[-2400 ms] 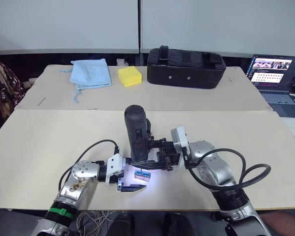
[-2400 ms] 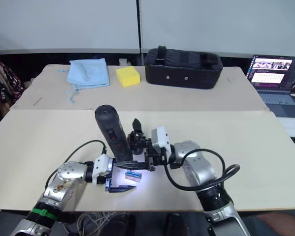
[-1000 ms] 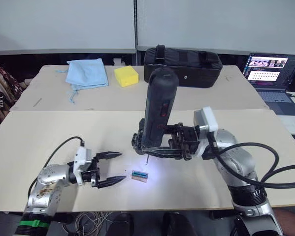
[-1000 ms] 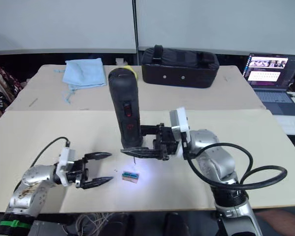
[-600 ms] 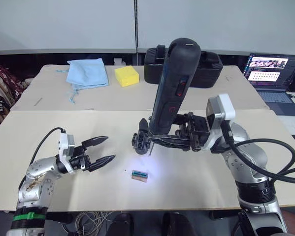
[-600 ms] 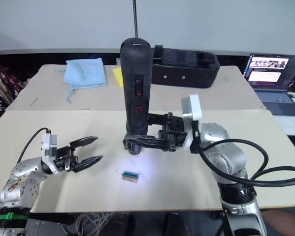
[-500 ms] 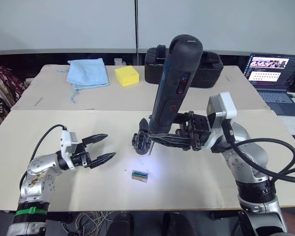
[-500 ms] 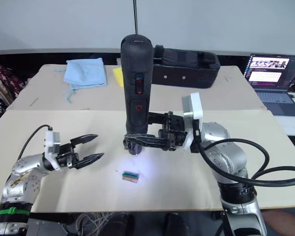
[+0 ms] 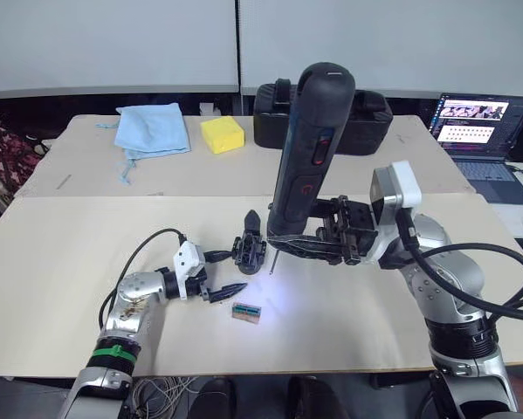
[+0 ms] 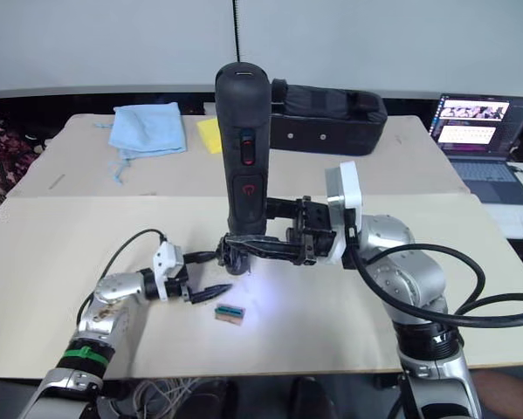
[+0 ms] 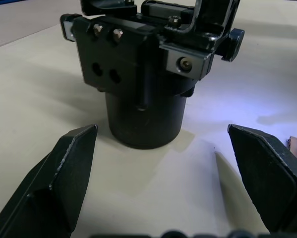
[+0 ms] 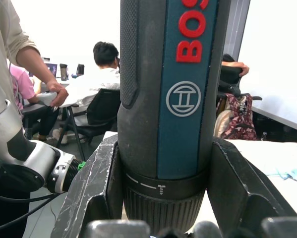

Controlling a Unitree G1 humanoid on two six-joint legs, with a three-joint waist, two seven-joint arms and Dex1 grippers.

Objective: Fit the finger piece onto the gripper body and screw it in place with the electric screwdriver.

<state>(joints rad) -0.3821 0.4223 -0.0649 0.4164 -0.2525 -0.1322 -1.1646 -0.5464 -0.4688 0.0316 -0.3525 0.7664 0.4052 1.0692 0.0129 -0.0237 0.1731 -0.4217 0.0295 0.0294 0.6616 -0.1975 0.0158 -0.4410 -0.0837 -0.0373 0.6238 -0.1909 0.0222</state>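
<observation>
2 spread left fingers (image 11: 64,178) flank the gripper body (image 11: 138,84).

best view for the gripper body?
Left wrist view: the gripper body sits close up between the left gripper's open fingers, screws visible. In both eye views it is small, beside the electric screwdriver.

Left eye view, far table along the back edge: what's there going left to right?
Blue cloth → yellow sponge → black case → laptop
</observation>
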